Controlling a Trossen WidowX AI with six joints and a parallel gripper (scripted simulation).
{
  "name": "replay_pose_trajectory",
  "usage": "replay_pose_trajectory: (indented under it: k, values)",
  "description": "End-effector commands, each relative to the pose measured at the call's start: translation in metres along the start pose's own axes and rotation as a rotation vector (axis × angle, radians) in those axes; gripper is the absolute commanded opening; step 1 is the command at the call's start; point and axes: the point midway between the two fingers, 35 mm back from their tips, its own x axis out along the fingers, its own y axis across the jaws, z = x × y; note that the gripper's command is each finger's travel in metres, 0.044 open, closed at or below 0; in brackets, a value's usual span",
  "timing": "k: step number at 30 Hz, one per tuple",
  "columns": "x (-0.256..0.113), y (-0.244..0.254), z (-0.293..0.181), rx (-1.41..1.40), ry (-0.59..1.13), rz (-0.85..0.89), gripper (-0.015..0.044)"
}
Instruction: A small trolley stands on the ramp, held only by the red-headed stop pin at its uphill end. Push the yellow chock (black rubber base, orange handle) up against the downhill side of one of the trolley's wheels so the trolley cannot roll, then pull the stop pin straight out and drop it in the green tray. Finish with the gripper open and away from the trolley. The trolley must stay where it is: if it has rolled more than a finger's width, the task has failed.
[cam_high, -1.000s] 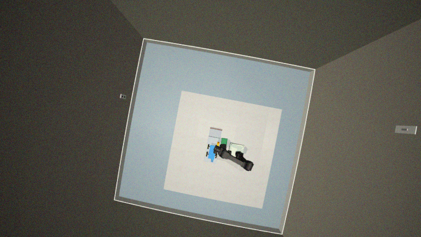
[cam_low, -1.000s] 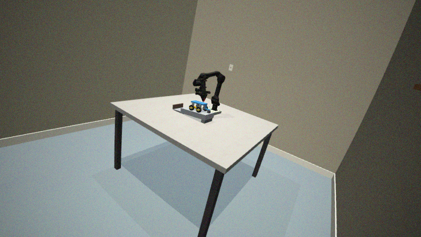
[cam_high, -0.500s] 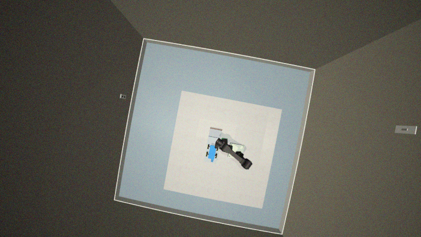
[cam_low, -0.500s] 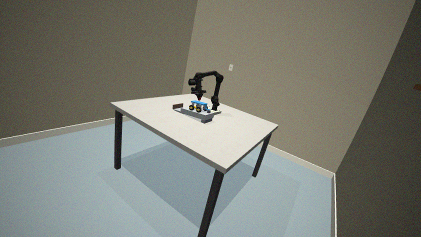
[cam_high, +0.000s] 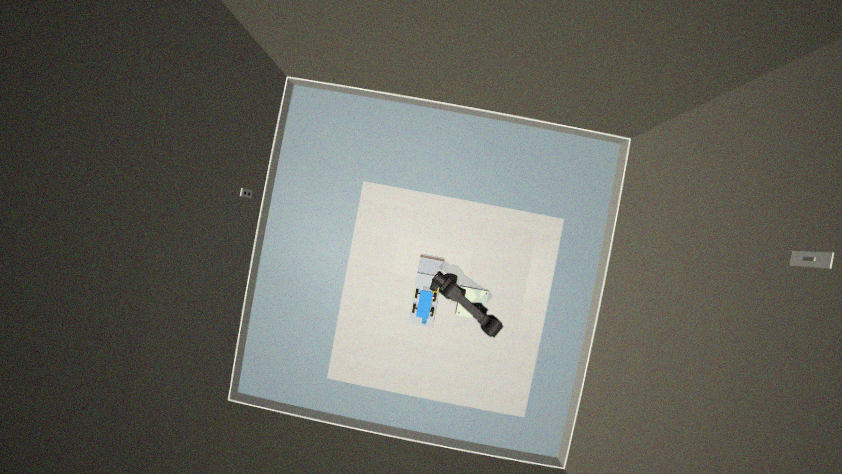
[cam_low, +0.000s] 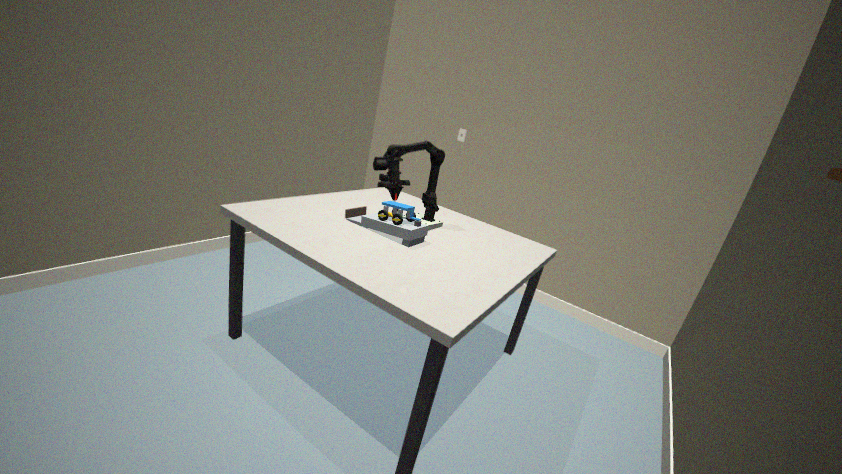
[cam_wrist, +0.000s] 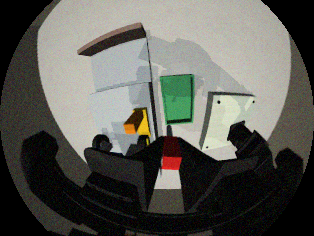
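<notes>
My gripper (cam_low: 395, 197) (cam_wrist: 170, 140) points down, shut on the stop pin. The pin's red head (cam_wrist: 172, 162) shows between the fingers, and its dark shaft points down toward the near edge of the green tray (cam_wrist: 178, 97). The tray is hidden in the top and exterior views. The blue trolley (cam_high: 424, 300) (cam_low: 398, 206) stands on the grey ramp (cam_high: 431, 264) (cam_low: 382, 224) (cam_wrist: 117, 67); fingers hide its deck in the wrist view. The yellow chock (cam_high: 436, 290) (cam_wrist: 144, 119), orange handle up, sits at the downhill side of a tray-side wheel. Whether they touch is unclear.
A brown end board (cam_high: 432, 257) (cam_low: 355, 212) (cam_wrist: 112, 40) stands across the ramp's low end. A pale plate (cam_high: 480, 293) (cam_wrist: 217, 117) with dark dots lies on the table beyond the tray, beside the arm's base. The ramp's side edge runs between chock and tray.
</notes>
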Motion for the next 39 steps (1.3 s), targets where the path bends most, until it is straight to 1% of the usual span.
replay_pose_trajectory:
  k: [1,23,39]
  values:
    - [-0.0009,-0.0011,-0.0015,0.117,-0.026,0.014,0.0]
    - [0.0002,-0.0019,-0.0059,0.774,-0.132,0.084,0.0]
    - [0.0002,-0.0016,-0.009,1.254,-0.188,0.179,0.0]
